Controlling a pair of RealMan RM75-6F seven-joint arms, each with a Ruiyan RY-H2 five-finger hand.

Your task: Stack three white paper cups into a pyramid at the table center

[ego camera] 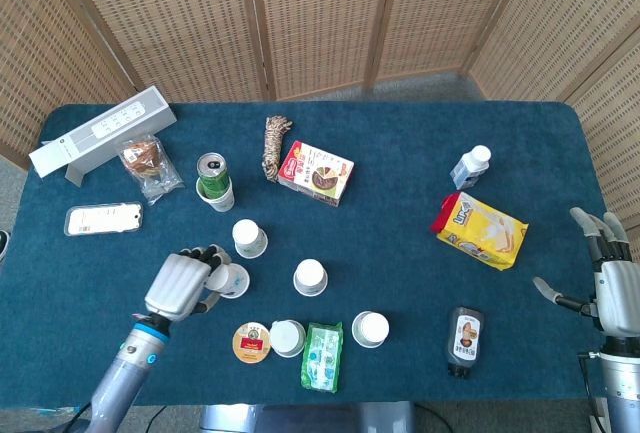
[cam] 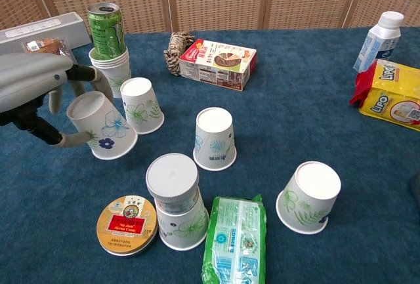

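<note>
The left hand (cam: 36, 90) grips a white paper cup with a blue flower print (cam: 104, 126), fingers wrapped round its wall, the cup tilted and carried upside down just above the blue cloth surface (ego camera: 400, 183). It sits just beside an upturned white paper cup with a green flower print (cam: 141, 105), the two nearly touching in the chest view. A little further toward the middle stands another upturned white paper cup with a blue pattern (cam: 214, 138), apart from both. Nearer the front edge a fourth white paper cup with green leaves (cam: 308, 197) stands upside down, well off to the right of the others. Behind the held cup a green drink can (cam: 107, 30) sits in a short stack of paper cups (cam: 113, 71). In front, a round tin with a red label (cam: 127, 224) touches a paper cup with a lidded white jar on top (cam: 175, 201), and a green wipes packet (cam: 236, 239) lies just beside that. The right hand (ego camera: 610, 288) hangs at the far right edge, fingers spread and holding nothing, clear of the yellow snack bag (ego camera: 480, 230) and the dark sauce bottle (ego camera: 464, 340)
</note>
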